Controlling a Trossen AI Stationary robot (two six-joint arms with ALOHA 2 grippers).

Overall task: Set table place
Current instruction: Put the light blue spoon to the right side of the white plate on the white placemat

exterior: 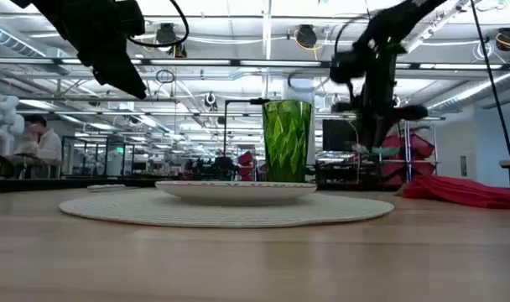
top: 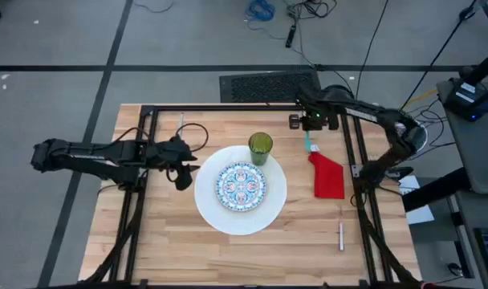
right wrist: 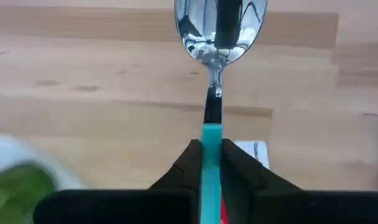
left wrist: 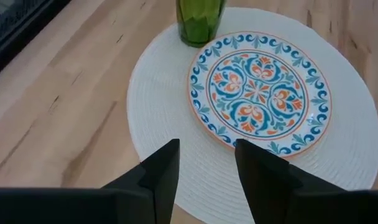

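Observation:
A large white round placemat (top: 212, 210) lies mid-table with a smaller blue-and-red patterned plate (top: 241, 185) on it. A green tumbler (top: 260, 148) stands upright at the white placemat's far edge. A red napkin (top: 328, 176) lies flat to the right. Above the napkin's far end, my right gripper (top: 310, 128) is shut on a teal-handled spoon (right wrist: 211, 93). My left gripper (left wrist: 207, 168) hovers open over the white placemat's left rim (left wrist: 153, 118), touching nothing. A small silver piece of cutlery (top: 341, 235) lies near the front right. My right gripper pinches the spoon's teal handle (right wrist: 211, 134) between its two fingers. The handle runs along the fingers, and the metal neck and bowl (right wrist: 220, 28) stick out beyond the fingertips. The fingers slant down from the far right. In the low view the spoon (exterior: 366, 149) looks clear of the table.
A black frame rail (top: 228, 107) runs along the table's far edge, with bars down both sides. Bare wood (top: 164, 241) spans the near part of the table. Beyond the table the low view shows a room with a seated person (exterior: 39, 144).

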